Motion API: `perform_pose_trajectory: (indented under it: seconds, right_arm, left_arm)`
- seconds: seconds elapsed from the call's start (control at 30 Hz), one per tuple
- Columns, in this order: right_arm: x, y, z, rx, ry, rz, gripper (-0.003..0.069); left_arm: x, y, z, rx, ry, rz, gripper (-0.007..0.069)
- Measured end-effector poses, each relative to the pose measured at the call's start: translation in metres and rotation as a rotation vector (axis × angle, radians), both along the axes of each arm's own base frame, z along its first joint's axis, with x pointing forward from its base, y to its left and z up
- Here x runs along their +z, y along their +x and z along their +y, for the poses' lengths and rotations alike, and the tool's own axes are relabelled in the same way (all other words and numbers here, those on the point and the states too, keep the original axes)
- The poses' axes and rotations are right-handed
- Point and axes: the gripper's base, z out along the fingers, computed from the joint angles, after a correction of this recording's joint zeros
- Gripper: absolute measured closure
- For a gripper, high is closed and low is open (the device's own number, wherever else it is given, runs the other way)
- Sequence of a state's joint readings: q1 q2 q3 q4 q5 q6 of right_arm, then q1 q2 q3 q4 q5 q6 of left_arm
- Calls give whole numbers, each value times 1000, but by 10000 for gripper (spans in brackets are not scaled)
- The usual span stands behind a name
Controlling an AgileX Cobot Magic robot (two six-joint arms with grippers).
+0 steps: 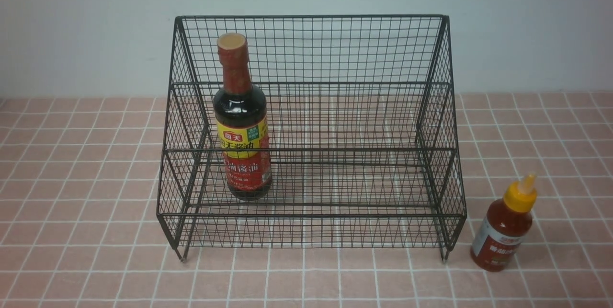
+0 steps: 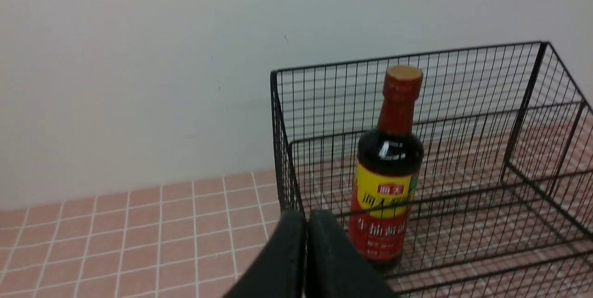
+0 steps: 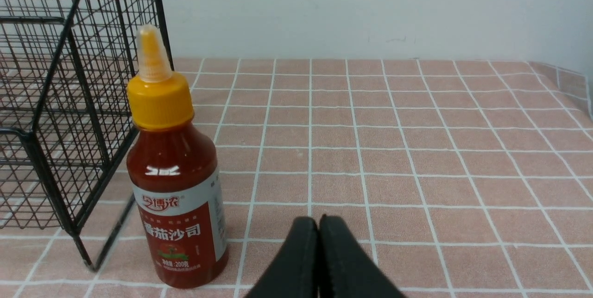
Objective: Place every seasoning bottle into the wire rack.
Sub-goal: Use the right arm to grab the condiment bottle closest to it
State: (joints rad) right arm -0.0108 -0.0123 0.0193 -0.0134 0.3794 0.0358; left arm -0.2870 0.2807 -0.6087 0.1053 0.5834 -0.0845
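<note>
On the left side of the pink tiled tabletop (image 1: 72,178), nothing is left to collect. The left gripper (image 2: 306,218) shows only in its own wrist view, its black fingers pressed together on nothing, with the left end of the wire rack (image 1: 311,17) ahead of it. Inside that left end stands the soy-sauce bottle (image 1: 242,126), on what looks to be the lower front tier, so half the task appears done. The middle and right of the rack hold nothing. Just beside the rack's right front leg, outside it on the tiles, stands the red sauce bottle (image 1: 503,231). The right gripper (image 3: 318,224) sits low and near it, jaws likewise closed and empty.

The likely trouble lies in that last pickup. The jaws must spread before they reach the bottle, or the closed tips would shove it over or into the mesh. The bottle stands so close to the sloped side wall that a finger could snag a wire. A hard pinch on a soft squeeze body could dent it, and a low carry could catch its base on the front rail and tip it.

Both bottles stand upright, long axes vertical. The soy-sauce bottle's cap points up, its label facing the robot. The red sauce bottle's yellow nozzle points up too (its slight lean in the front view looks like perspective), and its label faces the right wrist camera.
</note>
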Motion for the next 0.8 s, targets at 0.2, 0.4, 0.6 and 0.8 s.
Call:
perform_pose_trajectory:
  seconds: [0.2, 0.4, 0.6, 0.8]
  right_arm:
    - [0, 0, 0, 0, 0, 0, 668]
    - [0, 0, 0, 0, 0, 0, 668]
    - [0, 0, 0, 0, 0, 0, 668]
    - [0, 0, 0, 0, 0, 0, 668]
  left_arm:
    - [-100, -4, 0, 58, 14, -75, 631]
    - [-166, 5, 1, 82, 62, 51, 631]
    - [-173, 3, 1, 79, 72, 120, 631]
    - [-173, 3, 1, 80, 64, 122, 631]
